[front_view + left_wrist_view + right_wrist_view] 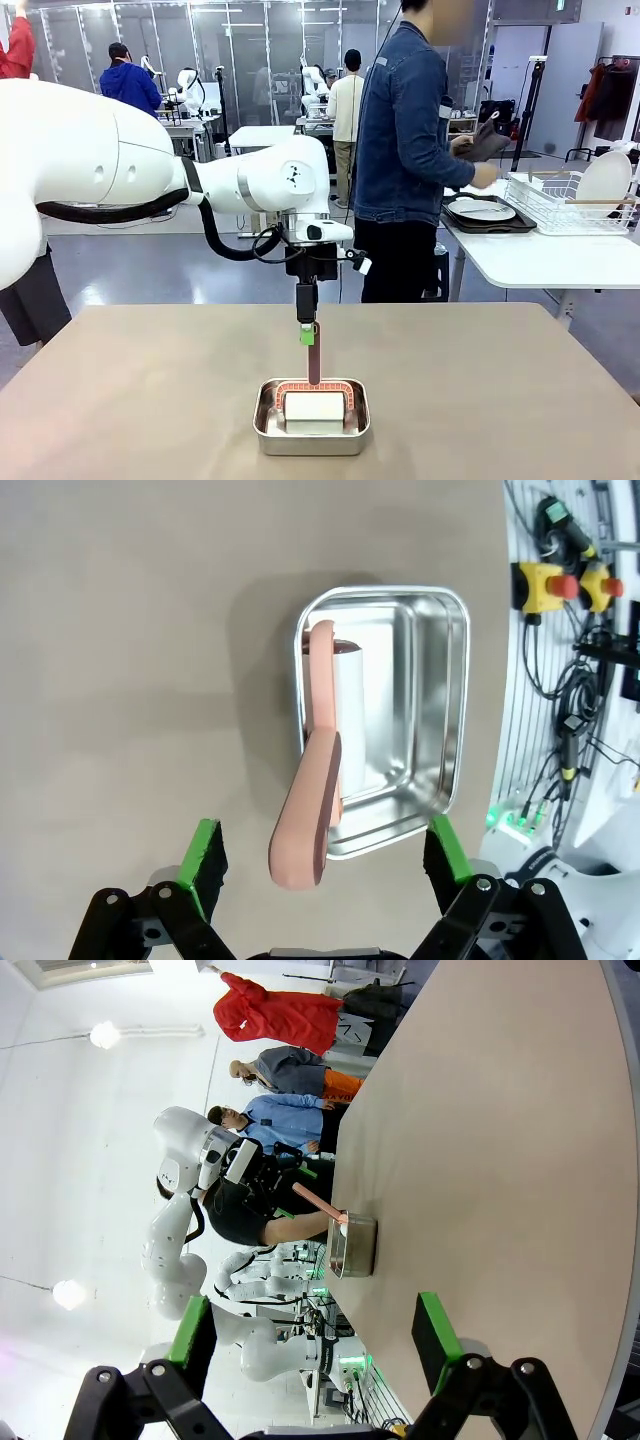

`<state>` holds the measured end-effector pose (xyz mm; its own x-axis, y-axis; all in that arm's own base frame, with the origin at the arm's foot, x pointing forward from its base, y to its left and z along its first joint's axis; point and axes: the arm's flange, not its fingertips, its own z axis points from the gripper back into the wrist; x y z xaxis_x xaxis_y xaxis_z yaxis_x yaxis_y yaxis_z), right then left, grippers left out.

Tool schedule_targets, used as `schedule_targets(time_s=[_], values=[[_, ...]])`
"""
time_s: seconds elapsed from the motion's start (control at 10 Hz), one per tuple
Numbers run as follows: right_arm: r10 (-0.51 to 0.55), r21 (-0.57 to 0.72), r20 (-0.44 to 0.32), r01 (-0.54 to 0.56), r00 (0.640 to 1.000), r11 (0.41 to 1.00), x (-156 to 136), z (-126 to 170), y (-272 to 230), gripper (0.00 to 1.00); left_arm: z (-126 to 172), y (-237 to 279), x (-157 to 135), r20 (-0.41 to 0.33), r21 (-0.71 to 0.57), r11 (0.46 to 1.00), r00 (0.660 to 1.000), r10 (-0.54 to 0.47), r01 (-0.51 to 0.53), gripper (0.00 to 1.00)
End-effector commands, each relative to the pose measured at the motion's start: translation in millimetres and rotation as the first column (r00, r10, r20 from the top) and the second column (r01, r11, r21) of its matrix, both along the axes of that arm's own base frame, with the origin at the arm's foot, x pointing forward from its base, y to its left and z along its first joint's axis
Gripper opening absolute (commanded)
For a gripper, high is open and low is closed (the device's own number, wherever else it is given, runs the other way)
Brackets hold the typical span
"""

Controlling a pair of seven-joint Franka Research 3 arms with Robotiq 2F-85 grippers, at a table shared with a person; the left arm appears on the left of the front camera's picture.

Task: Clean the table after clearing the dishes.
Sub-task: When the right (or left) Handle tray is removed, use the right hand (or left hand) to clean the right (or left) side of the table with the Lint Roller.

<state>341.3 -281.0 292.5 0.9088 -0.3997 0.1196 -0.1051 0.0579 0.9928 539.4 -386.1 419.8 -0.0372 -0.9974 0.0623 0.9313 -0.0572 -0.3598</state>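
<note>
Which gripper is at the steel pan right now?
The left gripper: open, directly above the steel pan, the roller's pink handle between its pads. The right gripper hangs open far off along the table.

Grey polished floor (pixel 130 265), glass partition walls (pixel 250 50), white side table (pixel 540 262) at right, hanging coats (pixel 605 95) beyond

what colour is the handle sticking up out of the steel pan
The handle is a dusty terracotta pink, clearest in the left wrist view.
</note>
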Motion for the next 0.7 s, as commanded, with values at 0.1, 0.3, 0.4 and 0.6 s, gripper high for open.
schedule_targets(time_s=[0.1, 0.3, 0.4, 0.6], values=[[0.002, -0.01, -0.008, -0.002, 1.0, 1.0, -2, 3, 1, 1.0, -11, -3, 2, -0.061, -0.038, 0.999, 0.998, -0.004, 0.002, 1.0], [0.002, -0.01, -0.008, -0.002, 1.0, 1.0, -2, 3, 1, 1.0, -21, -9, 2, -0.103, -0.016, 0.999, 0.994, -0.033, 0.032, 1.0], [0.002, -0.01, -0.008, -0.002, 1.0, 1.0, -2, 3, 1, 1.0, -21, -8, 2, -0.107, -0.015, 0.999, 0.994, -0.036, 0.034, 1.0], [0.002, -0.01, -0.008, -0.002, 1.0, 1.0, -2, 3, 1, 1.0, -21, -7, 2, -0.099, -0.024, 0.999, 0.995, -0.03, 0.028, 0.52]])
